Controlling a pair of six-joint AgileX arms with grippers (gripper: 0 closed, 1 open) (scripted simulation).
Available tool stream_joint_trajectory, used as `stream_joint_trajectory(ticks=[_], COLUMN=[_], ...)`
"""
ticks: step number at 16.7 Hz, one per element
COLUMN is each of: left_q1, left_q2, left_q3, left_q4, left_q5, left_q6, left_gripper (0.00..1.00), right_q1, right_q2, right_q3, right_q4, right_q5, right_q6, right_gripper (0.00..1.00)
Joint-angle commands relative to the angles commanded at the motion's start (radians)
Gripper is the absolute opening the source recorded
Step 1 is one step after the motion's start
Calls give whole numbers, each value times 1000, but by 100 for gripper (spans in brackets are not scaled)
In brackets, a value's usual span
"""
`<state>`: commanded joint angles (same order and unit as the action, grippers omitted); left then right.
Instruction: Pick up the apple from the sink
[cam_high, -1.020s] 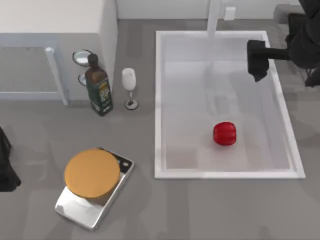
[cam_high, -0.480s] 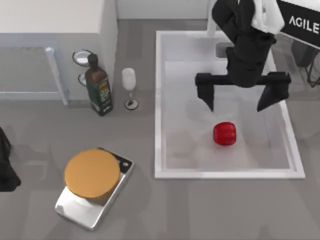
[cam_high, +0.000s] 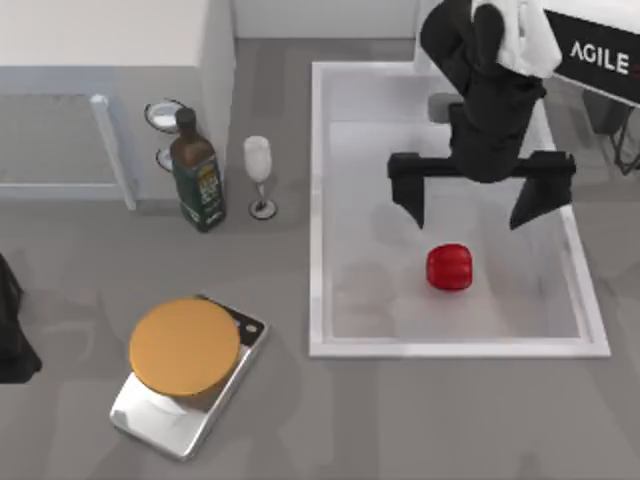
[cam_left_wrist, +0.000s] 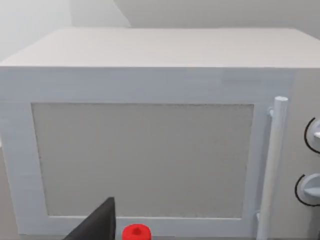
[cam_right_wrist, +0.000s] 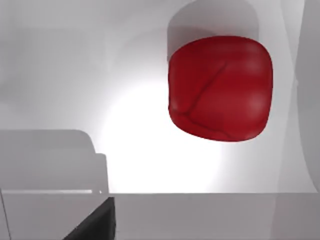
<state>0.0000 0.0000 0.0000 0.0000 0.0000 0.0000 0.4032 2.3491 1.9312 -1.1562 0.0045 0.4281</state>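
One wide basin, the sink (cam_high: 322, 200), is set at the counter's right side, and the apple (cam_high: 449, 267) is seen lying on its floor toward the near wall. The approach step is judged to be in hand. The right gripper (cam_high: 470, 205) is held over the basin just beyond the apple, fingers spread wide, nothing held or touched. A descent around the fruit is called for next. The left arm is parked at the left edge.
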Motion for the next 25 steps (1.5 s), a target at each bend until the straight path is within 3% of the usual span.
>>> stream_joint_trajectory(ticks=[8,14,25], left_q1=[0,0,0], left_q2=[0,0,0], left_q3=[0,0,0], left_q4=[0,0,0], left_q5=[0,0,0], left_q6=[0,0,0], left_gripper=[100,100,100], right_q1=[5,6,6], right_q2=[183,214,214], right_q3=[-166,-189,-189], right_q4=[364,406,406], right_q5=[2,3,3], right_q6=[4,4,4], right_gripper=[100,100,17])
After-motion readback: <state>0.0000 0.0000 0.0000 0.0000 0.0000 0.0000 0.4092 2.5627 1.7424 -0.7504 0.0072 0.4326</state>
